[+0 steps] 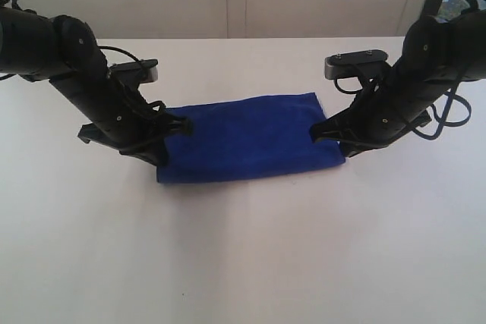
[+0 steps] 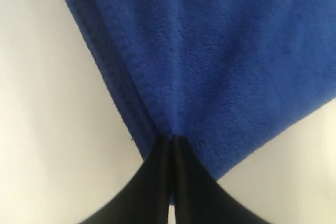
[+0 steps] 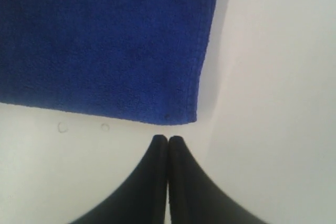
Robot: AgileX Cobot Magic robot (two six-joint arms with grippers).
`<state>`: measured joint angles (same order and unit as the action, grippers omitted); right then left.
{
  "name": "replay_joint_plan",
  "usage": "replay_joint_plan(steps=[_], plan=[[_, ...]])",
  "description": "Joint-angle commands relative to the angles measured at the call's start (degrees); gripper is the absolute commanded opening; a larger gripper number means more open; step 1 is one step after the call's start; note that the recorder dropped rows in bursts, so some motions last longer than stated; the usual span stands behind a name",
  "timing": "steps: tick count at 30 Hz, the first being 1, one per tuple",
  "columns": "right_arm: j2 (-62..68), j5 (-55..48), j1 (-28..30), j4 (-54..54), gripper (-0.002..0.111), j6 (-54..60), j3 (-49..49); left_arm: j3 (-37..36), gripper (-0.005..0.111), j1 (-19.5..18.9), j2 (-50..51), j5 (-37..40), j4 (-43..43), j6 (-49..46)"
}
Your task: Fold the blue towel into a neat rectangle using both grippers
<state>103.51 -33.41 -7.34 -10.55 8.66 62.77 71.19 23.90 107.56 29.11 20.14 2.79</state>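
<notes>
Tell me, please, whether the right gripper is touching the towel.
Apart. The right wrist view shows the shut right gripper short of the towel, with a strip of bare table between.

Exterior high, angled down, wrist views close above, sharing towel (image 1: pixel 247 142)

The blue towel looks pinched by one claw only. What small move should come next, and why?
Probably the right gripper should open and ease forward onto the nearest corner of the blue towel. Its jaws are shut on nothing, with a strip of table between them and the cloth, while the left gripper is already shut on the cloth.
</notes>
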Motion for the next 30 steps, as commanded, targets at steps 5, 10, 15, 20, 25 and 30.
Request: replay_joint_plan(steps=[5, 10, 15, 20, 25, 30], plan=[[-0.73, 1.07, 0.36, -0.19, 0.000, 0.56, -0.14, -0.40, 0.000, -0.10, -0.34, 6.57, 0.36, -0.61], [-0.73, 0.94, 0.36, -0.19, 0.000, 0.56, -0.14, -0.49, 0.000, -0.10, 2.07, 6.71, 0.36, -0.61], [-0.73, 0.94, 0.36, -0.19, 0.000, 0.56, -0.14, -0.49, 0.018, -0.10, 2.74, 6.61, -0.73, -0.61], [-0.73, 0.94, 0.36, -0.19, 0.000, 0.56, -0.14, -0.37, 0.050, -0.10, 2.51, 6.61, -1.08, -0.70], [-0.73, 0.94, 0.36, -0.19, 0.000, 0.56, -0.14, 0.65, 0.055, -0.10, 0.63, 6.28, -2.10, -1.43], [-0.73, 0.95, 0.36, -0.82, 0.000, 2.14, -0.14, 2.11, 0.054, -0.10, -3.23, 6.29, -2.44, -1.80]])
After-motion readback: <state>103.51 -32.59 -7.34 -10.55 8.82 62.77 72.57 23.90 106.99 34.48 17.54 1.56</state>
